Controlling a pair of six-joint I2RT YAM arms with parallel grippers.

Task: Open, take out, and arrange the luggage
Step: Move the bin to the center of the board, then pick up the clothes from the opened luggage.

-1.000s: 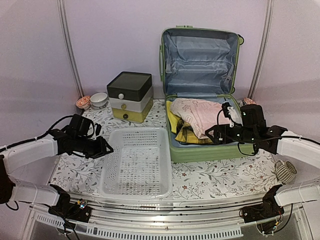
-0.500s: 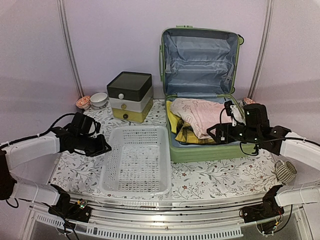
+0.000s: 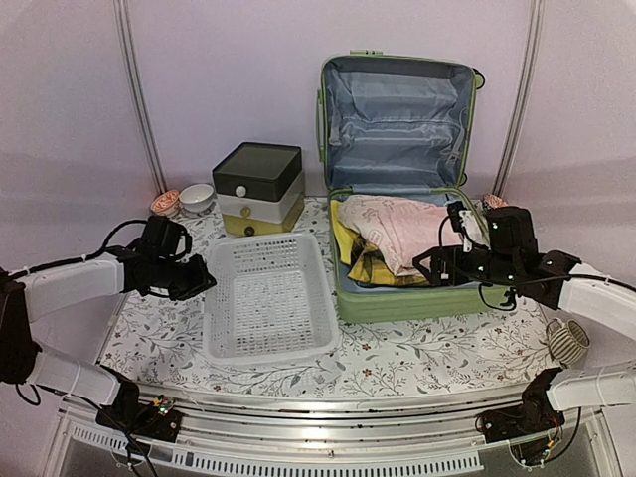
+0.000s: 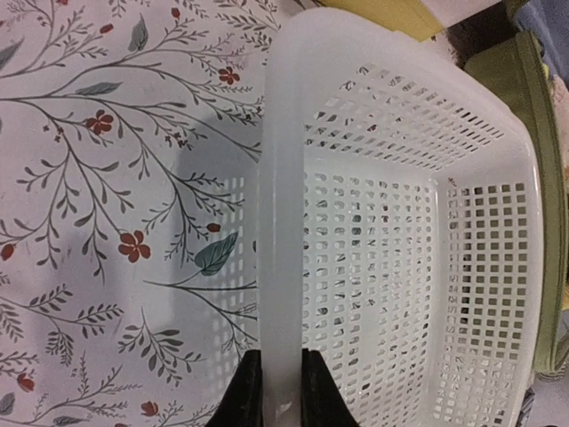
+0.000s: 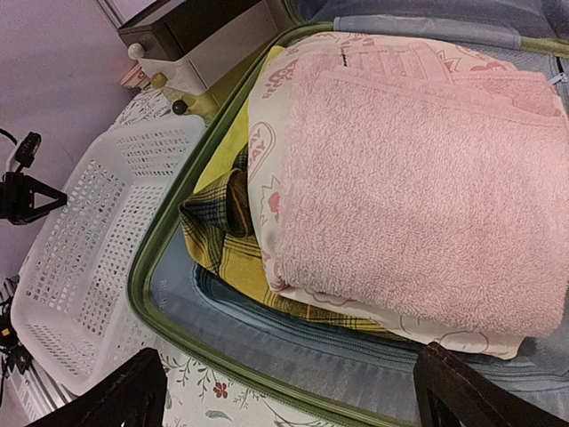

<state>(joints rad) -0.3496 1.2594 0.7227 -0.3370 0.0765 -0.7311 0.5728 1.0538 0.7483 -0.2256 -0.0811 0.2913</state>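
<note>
Over the last second the left gripper point(image 3: 202, 277) had closed from part-open down to a narrow pinch on the left rim of the white basket point(image 3: 268, 303). The left wrist view showed its two dark fingers clamped on either side of that rim. With that grip the basket had shifted: it now sat further back on the flowered table point(image 3: 417, 353), nearer the small drawer box point(image 3: 258, 189). It looked canted too, with its near edge apparently raised off the cloth. The right gripper point(image 3: 434, 266) had drifted only slightly and held nothing, its jaws spread as wide as they go above the front edge of the suitcase point(image 3: 397, 303). The green suitcase stood at the back right of the table, just beside the basket. Its lid was already propped upright against the wall, with the pale blue lining exposed. A folded pink towel point(image 5: 409, 178) lay on top of the packed clothes, over a printed pale garment and a yellow plaid piece point(image 5: 222, 222), and none of them had been lifted out. The opening step therefore looked finished. The left arm seemed to be positioning the basket as a place to receive the contents, while the right arm stood ready to come down on the towel. The unpacking itself appeared not to have begun.
</note>
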